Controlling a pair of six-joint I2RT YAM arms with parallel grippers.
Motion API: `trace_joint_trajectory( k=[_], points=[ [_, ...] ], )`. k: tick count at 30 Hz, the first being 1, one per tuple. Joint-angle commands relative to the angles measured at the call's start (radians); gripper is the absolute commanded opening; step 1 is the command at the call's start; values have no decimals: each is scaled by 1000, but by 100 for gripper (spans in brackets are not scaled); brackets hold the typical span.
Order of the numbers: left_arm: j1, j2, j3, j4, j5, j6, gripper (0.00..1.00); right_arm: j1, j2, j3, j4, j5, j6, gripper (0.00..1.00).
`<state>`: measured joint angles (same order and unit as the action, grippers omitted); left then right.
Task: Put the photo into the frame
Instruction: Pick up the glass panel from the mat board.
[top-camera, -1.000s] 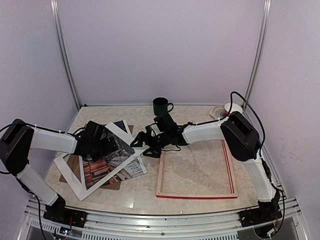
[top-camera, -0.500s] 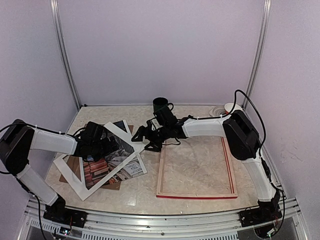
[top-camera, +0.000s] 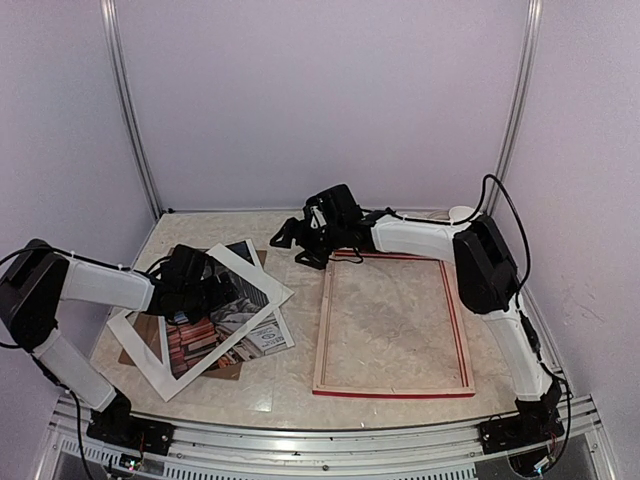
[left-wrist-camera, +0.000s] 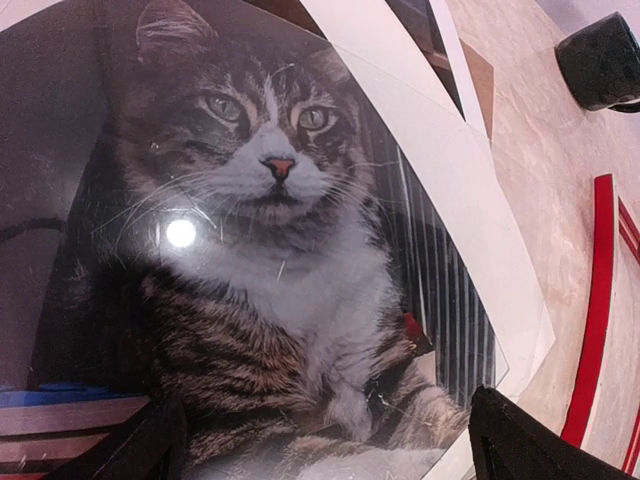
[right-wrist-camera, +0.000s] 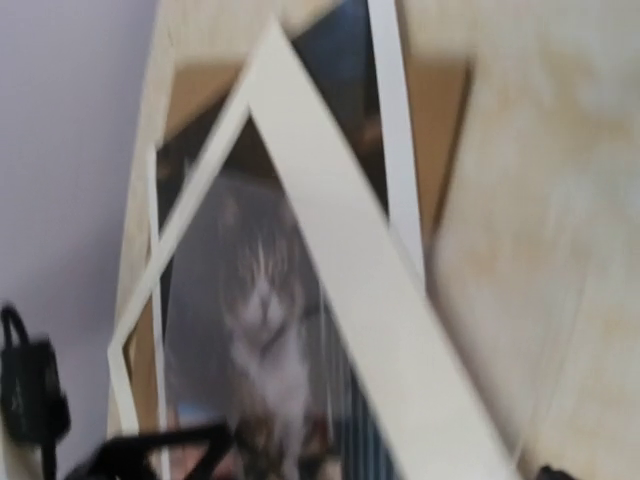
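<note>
Lower left, the photo (top-camera: 200, 335) lies directly under the released left end effector (left-wrist-camera: 330, 455); the right end effector (top-camera: 293, 243), also released, sits farther off, upper centre.

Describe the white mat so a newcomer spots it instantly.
Start on the table's left half, beside the red frame. A stack lies there: brown backing board, cat photo, and askew over them, the white mat. It alone is a hollow white border.

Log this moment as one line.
left gripper: open, above photo | right gripper: open, holding nothing | frame: empty | photo: not yet inside
</note>
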<state>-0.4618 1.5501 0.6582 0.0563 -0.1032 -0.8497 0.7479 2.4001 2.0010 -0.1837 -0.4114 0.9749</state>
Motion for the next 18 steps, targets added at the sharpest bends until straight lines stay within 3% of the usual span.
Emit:
trace_joint_trajectory(
  k=[1, 18],
  points=[
    [-9, -29, -29, 9, 5, -11, 97, -20, 131, 107, -28, 15, -20, 92],
    [-9, -82, -69, 21, -6, -16, 97, -6, 252, 190, 74, -104, 24, 89]
  ],
)
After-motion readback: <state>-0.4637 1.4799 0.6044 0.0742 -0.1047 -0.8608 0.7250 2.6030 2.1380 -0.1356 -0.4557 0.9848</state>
